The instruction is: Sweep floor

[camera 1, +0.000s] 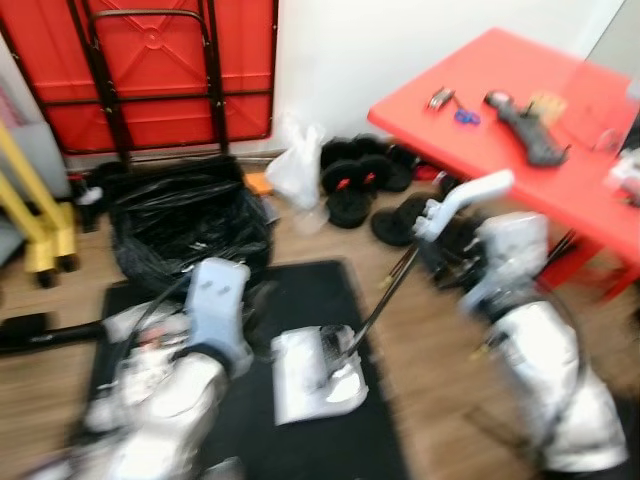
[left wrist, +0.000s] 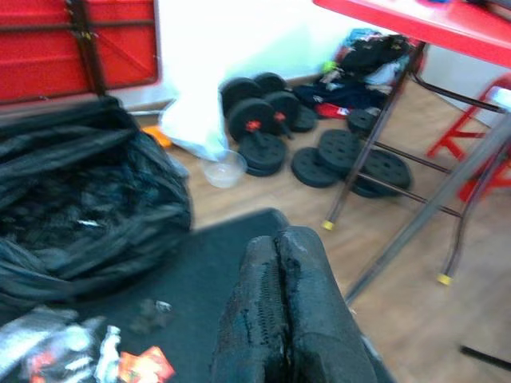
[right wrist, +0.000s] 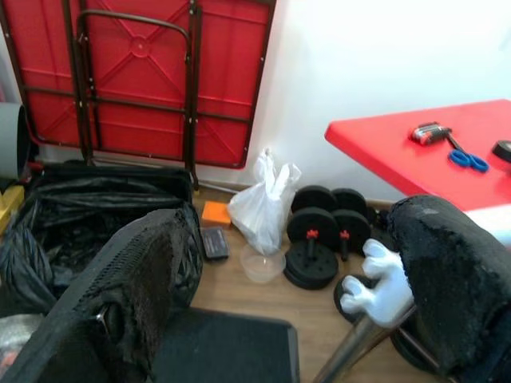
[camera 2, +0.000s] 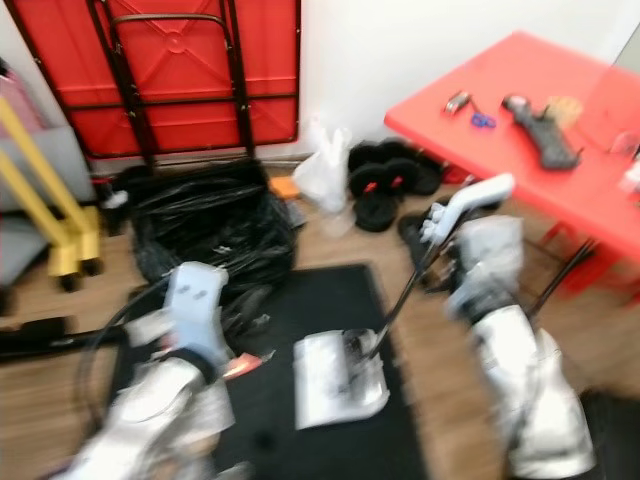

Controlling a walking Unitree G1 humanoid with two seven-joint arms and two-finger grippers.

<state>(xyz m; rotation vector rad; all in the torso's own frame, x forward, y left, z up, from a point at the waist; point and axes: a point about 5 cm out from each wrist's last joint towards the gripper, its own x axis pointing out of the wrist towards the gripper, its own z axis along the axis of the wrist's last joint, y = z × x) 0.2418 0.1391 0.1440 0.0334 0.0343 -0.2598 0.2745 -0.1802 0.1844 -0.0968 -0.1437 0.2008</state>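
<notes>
At the middle of the left eye frame a white dustpan (camera 1: 318,375) lies on a black mat (camera 1: 320,300) spread over the wooden floor (camera 1: 440,330). Its long thin handle (camera 1: 385,295) slants up toward the right and ends in a white grip (camera 1: 470,197). The right claw (right wrist: 287,303) sits at that grip: in the right wrist view its two black fingers (right wrist: 128,295) stand apart with the white grip between them, near the right-hand finger, so the claw is released rather than clenched on it.

The left claw (left wrist: 283,311) is held high above the mat at the lower left, its two fingers pressed flat together and grasping nothing. Below it on the mat lie scraps of litter (left wrist: 144,363), orange and silvery.

At the centre left a black rubbish bag (camera 1: 190,215) gapes wide. A red folded table (camera 1: 150,70) leans on the white wall at the upper left. A white plastic bag (camera 1: 298,165) and black weight plates (camera 1: 355,180) sit by the wall in the upper middle. At the upper right a red worktop (camera 1: 500,120) carries blue scissors (camera 1: 466,116) and a black tool (camera 1: 530,130).
</notes>
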